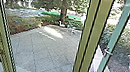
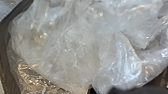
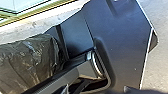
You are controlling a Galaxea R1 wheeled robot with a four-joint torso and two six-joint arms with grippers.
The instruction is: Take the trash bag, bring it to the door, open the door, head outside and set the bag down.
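At twelve o'clock: paved yard, and a tree trunk rising beyond it.
Ten o'clock: a leaning yellow-green frame with metal fittings; one o'clock, a thick post, and that's the one to mind!
Two o'clock: a green-edged door leaf with its handle, looking swung out, though whether glass fills the gap at twelve is hard to tell.
Trash bag: dark, glossy plastic bulges low, close by the robot's base plate; its clock hour can't be read.
Clear plastic: crumpled folds loom right at the left wrist, likely the same bag's upper part.
Left gripper: right in among those folds, but grip or no grip, nobody can tell.
Right gripper: state impossible to call.
Step in hand: by the look of it, getting robot and bag through the doorway.
Doing it well: slow, straight wheels, body centred on whichever gap proves clear, both arms tucked inside the frame's width.
Bag care: thin film snags easily, so it wants lifting free of the wheels and well off that handle.
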